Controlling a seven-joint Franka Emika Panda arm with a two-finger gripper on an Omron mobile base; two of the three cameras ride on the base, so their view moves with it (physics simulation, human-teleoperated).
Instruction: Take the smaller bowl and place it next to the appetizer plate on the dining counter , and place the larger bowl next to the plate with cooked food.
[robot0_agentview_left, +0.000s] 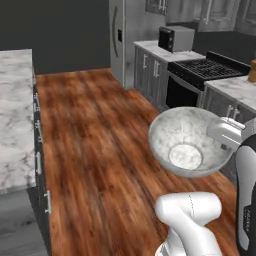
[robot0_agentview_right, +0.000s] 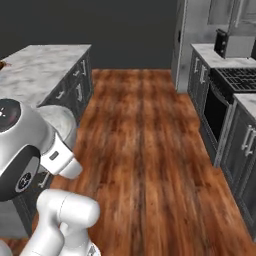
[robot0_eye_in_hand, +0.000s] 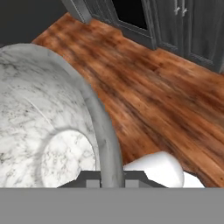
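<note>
Wood-plank floor (robot0_agentview_left: 95, 150) runs down the middle of this kitchen, and everything here sits around it: the marble dining counter (robot0_agentview_left: 15, 115) along the floor's left edge in the left base view, the black stove (robot0_agentview_left: 200, 75) and grey cabinets along its right edge, a microwave (robot0_agentview_left: 175, 37) on the worktop beyond the stove, the fridge (robot0_agentview_left: 117, 40) at the floor's far end. And there is the larger bowl (robot0_agentview_left: 187, 142), grey-white and speckled, up in the air over the floor's right side, tipped so its pale inside faces the camera. The gripper (robot0_eye_in_hand: 111, 177) has it by the rim: in the hand view the rim's edge runs straight down between the two dark fingertips (robot0_eye_in_hand: 92, 183), jaws pressed together on that thin wall, nearly closed. The bowl's hollow sits on one side of the fingers, bare floor on the other. From the right base view the bowl (robot0_agentview_right: 62, 122) peeks out behind the arm's round joint, over the floor's edge, just beside the counter's (robot0_agentview_right: 45, 65) drawer fronts.
</note>
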